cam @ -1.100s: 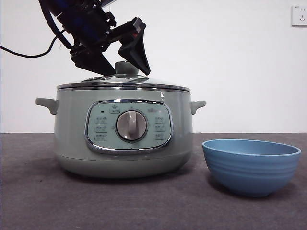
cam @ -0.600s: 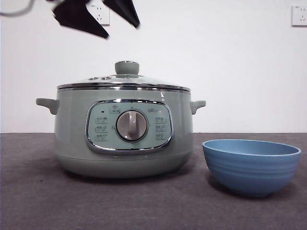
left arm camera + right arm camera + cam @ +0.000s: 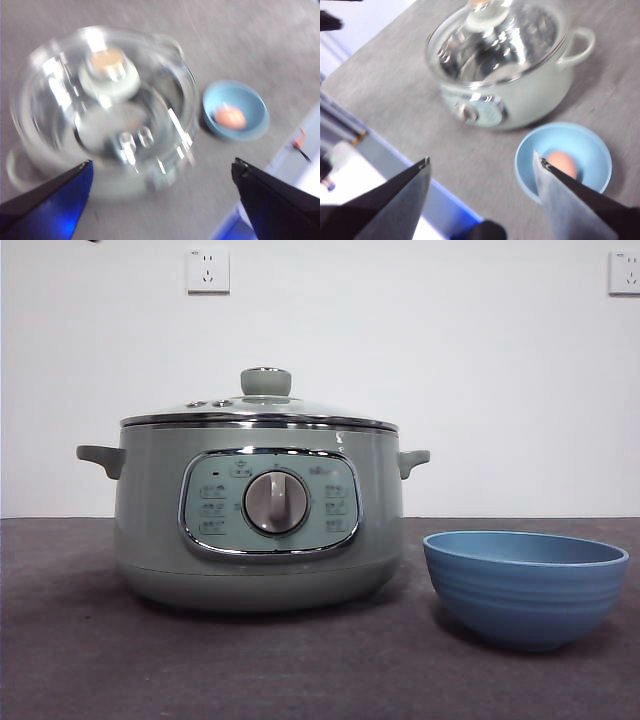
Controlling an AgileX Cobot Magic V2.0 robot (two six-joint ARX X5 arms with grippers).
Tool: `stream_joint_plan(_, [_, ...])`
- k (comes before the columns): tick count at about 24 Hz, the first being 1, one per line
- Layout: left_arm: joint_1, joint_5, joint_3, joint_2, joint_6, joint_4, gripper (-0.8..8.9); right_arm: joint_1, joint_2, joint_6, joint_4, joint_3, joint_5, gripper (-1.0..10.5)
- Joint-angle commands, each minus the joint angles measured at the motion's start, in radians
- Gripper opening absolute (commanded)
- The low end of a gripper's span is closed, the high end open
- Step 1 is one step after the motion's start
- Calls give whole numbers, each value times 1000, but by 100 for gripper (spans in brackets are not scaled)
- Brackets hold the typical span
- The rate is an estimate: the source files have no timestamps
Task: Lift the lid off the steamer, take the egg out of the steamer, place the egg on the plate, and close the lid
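I am seeing the left gripper [image 3: 160,175] hanging high above the table with its two black jaws spread wide apart and nothing between them. Beyond them, through a motion-blurred wrist picture, the steamer [image 3: 107,175] is showing from above with the lid [image 3: 55,125] seated on it and the knob [image 3: 107,70] standing at the lid's middle.

The right gripper [image 3: 480,167] is also hanging well above the table, its jaws parted widely and holding nothing. Past its jaws I am looking down on the steamer's button panel and dial, with one side handle sticking out from the body.

In the front view, no arm is working over the table. The steamer [image 3: 260,560] is sitting on the grey tabletop [image 3: 90,670], the chrome rim of the lid [image 3: 330,412] resting flush on the pot all the way round, so the pot is closed. The pale green knob [image 3: 265,381] is standing upright at the lid's twelve o'clock crest, with two small vents just beside it at about nine o'clock.

The plate [image 3: 525,590] is sitting at three o'clock from the steamer, near it but not touching. The egg [image 3: 561,164] is lying inside the plate, resting on its floor; from the low front view the plate's wall is hiding it.

Two white wall sockets [image 3: 208,270] are showing on the wall behind.
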Motion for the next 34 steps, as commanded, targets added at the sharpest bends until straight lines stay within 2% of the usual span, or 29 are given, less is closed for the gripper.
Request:
stream_joint_plan(1, [1, 21, -5, -29, -7, -84, 467, 2, -2, 3, -39, -6, -3, 346])
stream_joint_plan(3, [1, 20, -5, -39, -6, -150, 453, 2, -2, 3, -80, -6, -3, 343])
stream_joint_plan(4, [1, 21, -5, -39, -6, -167, 401, 2, -2, 3, -90, -6, -3, 343])
stream_joint_plan(6, [1, 20, -5, -39, -6, -190, 244, 2, -2, 3, -103, -6, -3, 334])
stream_joint_plan(8, [1, 21, -5, -39, -6, -195, 49, 2, -2, 3, -113, -6, -3, 206])
stream_joint_plan(9, [1, 21, -5, -39, -6, -195, -13, 2, -2, 3, -116, -6, -3, 129])
stream_joint_plan(11, [1, 21, -5, -39, -6, -195, -8, 2, -2, 3, -120, -6, -3, -23])
stream_joint_plan(34, [1, 14, -5, -39, -5, -190, -3, 2, -2, 3, -119, -6, 2, 2])
